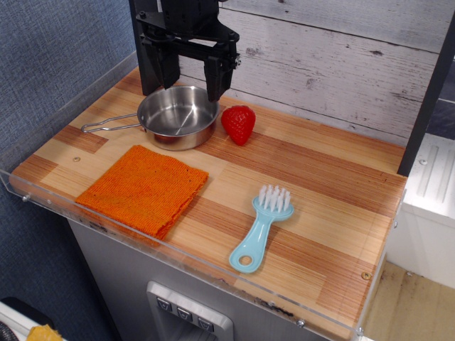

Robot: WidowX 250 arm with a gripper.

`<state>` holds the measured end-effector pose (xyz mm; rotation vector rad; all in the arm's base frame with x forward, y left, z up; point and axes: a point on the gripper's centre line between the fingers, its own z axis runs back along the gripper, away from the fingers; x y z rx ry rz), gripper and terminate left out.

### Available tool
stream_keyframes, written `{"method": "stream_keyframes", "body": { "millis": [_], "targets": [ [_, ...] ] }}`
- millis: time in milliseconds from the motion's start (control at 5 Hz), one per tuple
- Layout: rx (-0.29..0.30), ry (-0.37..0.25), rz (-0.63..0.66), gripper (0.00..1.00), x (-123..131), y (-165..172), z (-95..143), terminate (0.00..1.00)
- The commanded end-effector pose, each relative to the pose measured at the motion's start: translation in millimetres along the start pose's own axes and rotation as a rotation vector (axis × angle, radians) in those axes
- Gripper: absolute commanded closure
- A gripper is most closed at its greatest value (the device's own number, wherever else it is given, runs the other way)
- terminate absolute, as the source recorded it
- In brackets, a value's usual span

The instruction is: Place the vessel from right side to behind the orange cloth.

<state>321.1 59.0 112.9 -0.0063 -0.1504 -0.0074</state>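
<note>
Vessel (178,116) sits on the desk (320,192) just behind the orange cloth (142,188), claw (187,77) spread above it, holding nothing.
From where I sit this reads as placed: pan upright, wire handle pointing left away from the strawberry (239,123), which is just right of the pan, near touching or touching, can't tell. Pan is empty, only reflections inside. My worry is the claw's fingers hanging over the pan's back rim; if I move sideways lower down than this, a finger could clip the rim and drag the pan off its spot or push it into the strawberry. Front wall of the pan is just beside the cloth's back edge, so any nudge forward rides it onto the cloth. Blue brush (261,227) is well right of the cloth, out of the way.
</note>
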Motion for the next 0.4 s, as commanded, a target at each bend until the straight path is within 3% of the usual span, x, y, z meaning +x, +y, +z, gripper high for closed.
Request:
{"method": "stream_keyframes", "body": {
  "millis": [0,200],
  "targets": [
    [0.016,-0.069,-0.003,0.0,-1.6,-6.5,22.7,0.0],
    [0.016,-0.069,-0.003,0.0,-1.6,-6.5,22.7,1.0]
  ]
}}
